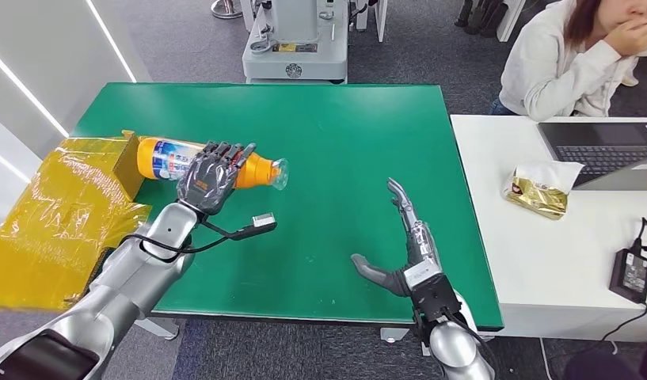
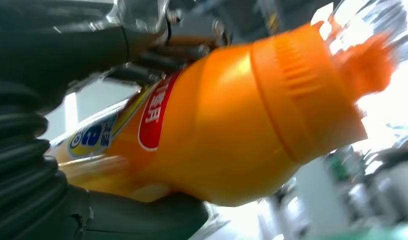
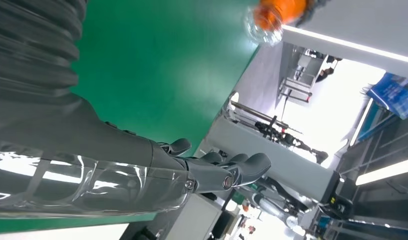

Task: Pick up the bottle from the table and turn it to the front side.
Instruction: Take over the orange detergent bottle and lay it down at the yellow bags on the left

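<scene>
An orange bottle [image 1: 169, 158] with a blue and white label lies sideways over the left part of the green table [image 1: 336, 134], its clear cap pointing right. My left hand [image 1: 211, 176] grips it around the neck end. Up close, the left wrist view has the orange bottle [image 2: 231, 135] with a red label patch between the dark fingers [image 2: 157, 65] and the thumb. My right hand [image 1: 403, 249] hovers over the table's front right area, fingers spread, holding nothing. In the right wrist view the right hand [image 3: 211, 172] is stretched flat, with the bottle's cap [image 3: 264, 22] far off.
A yellow plastic-wrapped box [image 1: 62, 206] sits at the table's left edge, against the bottle's base. A white desk [image 1: 557, 253] on the right carries a laptop [image 1: 605, 150], a gold packet [image 1: 538, 194] and a power adapter [image 1: 630, 271]. A person [image 1: 573, 55] sits behind it.
</scene>
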Controlling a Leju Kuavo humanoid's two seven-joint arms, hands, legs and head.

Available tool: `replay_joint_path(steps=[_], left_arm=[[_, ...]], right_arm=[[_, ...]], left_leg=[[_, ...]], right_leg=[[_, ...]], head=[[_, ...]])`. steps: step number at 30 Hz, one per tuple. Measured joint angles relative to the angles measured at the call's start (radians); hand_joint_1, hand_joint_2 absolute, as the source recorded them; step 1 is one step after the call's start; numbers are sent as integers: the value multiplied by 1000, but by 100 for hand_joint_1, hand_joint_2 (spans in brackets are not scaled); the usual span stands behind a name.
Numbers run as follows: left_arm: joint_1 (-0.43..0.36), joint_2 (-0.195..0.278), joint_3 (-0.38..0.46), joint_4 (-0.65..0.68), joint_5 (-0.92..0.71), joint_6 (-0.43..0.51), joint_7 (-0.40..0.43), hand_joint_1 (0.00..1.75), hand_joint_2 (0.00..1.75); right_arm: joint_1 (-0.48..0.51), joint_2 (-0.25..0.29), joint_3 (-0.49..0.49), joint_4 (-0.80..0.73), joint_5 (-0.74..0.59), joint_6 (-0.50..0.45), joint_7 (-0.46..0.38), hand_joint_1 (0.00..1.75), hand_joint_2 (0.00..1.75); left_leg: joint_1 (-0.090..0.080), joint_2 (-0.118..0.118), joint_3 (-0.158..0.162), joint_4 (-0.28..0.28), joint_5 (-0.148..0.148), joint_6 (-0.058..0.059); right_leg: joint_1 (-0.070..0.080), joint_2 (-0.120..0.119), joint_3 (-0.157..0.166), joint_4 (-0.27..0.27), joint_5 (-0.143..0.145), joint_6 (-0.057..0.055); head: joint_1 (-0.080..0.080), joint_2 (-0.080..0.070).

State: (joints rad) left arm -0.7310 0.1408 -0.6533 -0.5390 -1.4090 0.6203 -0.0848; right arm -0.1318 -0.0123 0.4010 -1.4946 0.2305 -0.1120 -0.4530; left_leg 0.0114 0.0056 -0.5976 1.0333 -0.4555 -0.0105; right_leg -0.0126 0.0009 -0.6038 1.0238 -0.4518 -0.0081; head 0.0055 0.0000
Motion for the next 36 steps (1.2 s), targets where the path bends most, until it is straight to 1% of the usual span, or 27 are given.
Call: replay_joint_path(steps=[4, 8, 12, 14, 17, 22, 26, 31, 34, 35, 36], left_arm=[[44, 68, 5, 41, -10, 25, 31, 175, 175], [82, 130, 26, 66, -26, 43, 61, 175, 175], [137, 204, 73, 87, -67, 45, 124, 175, 175], [160, 230, 106, 98, -78, 37, 150, 175, 175], [187, 262, 159, 112, -83, 33, 163, 175, 175], [215, 295, 229, 133, -91, 34, 184, 175, 175], [234, 314, 284, 149, -81, 34, 179, 175, 175], [251, 321, 349, 169, -70, 29, 157, 175, 175], [256, 321, 367, 177, -70, 28, 155, 175, 175], [257, 321, 371, 180, -70, 28, 153, 168, 175], [257, 320, 375, 182, -71, 27, 150, 124, 175]], right_arm=[[31, -11, 0, -35, 4, -17, -1, 0, 175], [42, -15, 0, -56, 17, -20, 1, 0, 175], [49, -18, -2, -61, 19, -17, 0, 0, 175], [54, -19, -4, -65, 23, -17, -1, 0, 175], [64, -19, -6, -75, 33, -15, -1, 0, 175], [69, -18, -9, -83, 35, 3, 0, 0, 175], [69, -18, -9, -83, 35, 22, 0, 0, 175], [69, -18, -9, -82, 35, 33, -9, 0, 175], [69, -18, -9, -82, 35, 33, -11, 0, 175], [69, -18, -9, -82, 35, 33, -12, 0, 175], [69, -18, -9, -82, 35, 33, -12, 0, 175]], left_leg=[[1, 0, 0, -1, 0, -1], [1, 1, -1, -2, 0, -2], [1, 4, 0, -3, 0, -3], [1, 3, -1, -2, 0, -4], [1, 2, -1, -2, 0, -4], [1, 2, -2, -2, 0, -4], [1, 2, -2, -2, 0, -4], [1, 1, -2, -2, 0, -4], [1, 1, -2, -2, 0, -4], [1, 1, -2, -2, 0, -4], [1, 1, -2, -2, 0, -4]], right_leg=[[0, 1, -1, 0, 0, -1], [1, 1, -2, 1, -1, -1], [1, 4, -4, 1, -1, -2], [1, 4, -4, 1, -1, -2], [1, 3, -4, 1, -1, -2], [1, 3, -4, 1, -1, -2], [1, 3, -4, 1, -1, -2], [1, 2, -4, 0, -1, -2], [1, 2, -4, 0, -1, -2], [1, 2, -4, 0, -1, -2], [1, 2, -4, 0, -1, -2]], head=[[0, 0], [0, 0], [0, 0], [0, 0], [0, 0], [0, 0], [0, 0], [0, 0], [0, 0], [0, 0], [0, 0]])
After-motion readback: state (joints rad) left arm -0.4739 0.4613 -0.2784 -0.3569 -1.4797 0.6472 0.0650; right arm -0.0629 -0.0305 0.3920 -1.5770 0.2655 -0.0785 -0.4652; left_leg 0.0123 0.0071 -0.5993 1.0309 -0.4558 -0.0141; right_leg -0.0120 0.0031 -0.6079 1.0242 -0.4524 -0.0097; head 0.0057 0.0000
